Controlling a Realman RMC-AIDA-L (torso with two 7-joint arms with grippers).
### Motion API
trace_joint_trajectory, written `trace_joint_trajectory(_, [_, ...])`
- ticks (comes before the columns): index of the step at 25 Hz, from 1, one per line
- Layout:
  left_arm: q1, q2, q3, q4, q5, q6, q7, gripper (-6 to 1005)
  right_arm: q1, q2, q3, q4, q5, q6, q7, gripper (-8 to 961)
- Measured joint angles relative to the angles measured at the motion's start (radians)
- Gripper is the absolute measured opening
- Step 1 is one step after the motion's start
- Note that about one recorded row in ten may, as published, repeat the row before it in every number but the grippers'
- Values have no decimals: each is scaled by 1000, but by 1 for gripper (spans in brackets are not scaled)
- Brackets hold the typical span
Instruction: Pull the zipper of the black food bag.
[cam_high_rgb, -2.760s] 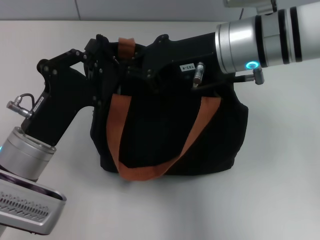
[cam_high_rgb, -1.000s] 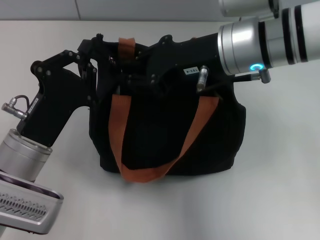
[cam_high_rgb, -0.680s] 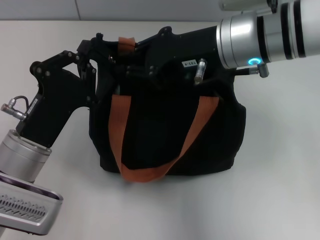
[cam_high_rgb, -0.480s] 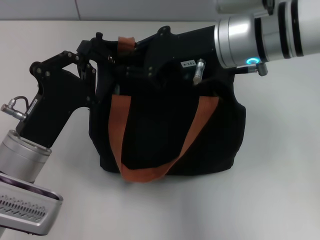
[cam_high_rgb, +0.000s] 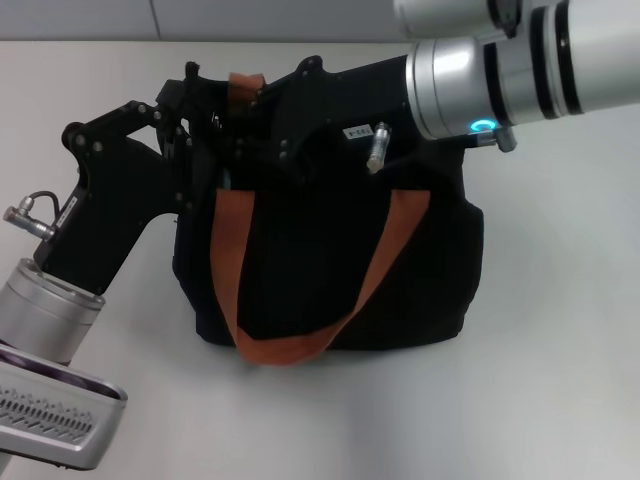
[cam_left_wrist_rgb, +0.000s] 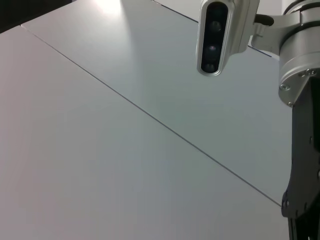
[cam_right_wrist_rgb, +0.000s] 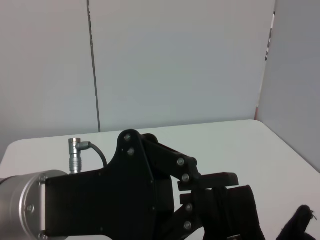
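The black food bag (cam_high_rgb: 330, 270) stands in the middle of the table, its orange-brown straps (cam_high_rgb: 300, 345) hanging down its front. My left gripper (cam_high_rgb: 200, 120) is at the bag's top left corner. In the right wrist view the left gripper (cam_right_wrist_rgb: 215, 192) is closed on the black fabric of the bag (cam_right_wrist_rgb: 240, 210). My right gripper (cam_high_rgb: 250, 135) reaches across the bag's top from the right, its tips close to the left gripper. The zipper is hidden under the two black grippers.
The white table (cam_high_rgb: 560, 330) surrounds the bag. A grey wall runs along the back (cam_high_rgb: 250, 15). The left wrist view shows the right arm's wrist camera (cam_left_wrist_rgb: 215, 35) and its black gripper body (cam_left_wrist_rgb: 305, 165) over pale panels.
My right arm has moved left along the bag's top. The bag's top and right side have shifted a little to the left with it. The left arm has stayed in place.
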Motion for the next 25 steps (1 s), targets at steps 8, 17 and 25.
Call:
trace_joint_trajectory(8, [-3,0,0,1,3,0,0,18,7,-1,-9,0,-12,8,0,184])
trace_joint_trajectory(17, [2,0,-5,5,3,-4,0,18,5,-3,5,-19,-13,-42,6,40])
trace_joint_trajectory(25, [5,0,-7,9,1,-6,0,17,10,-5,50,-26,-34,-87,19,13])
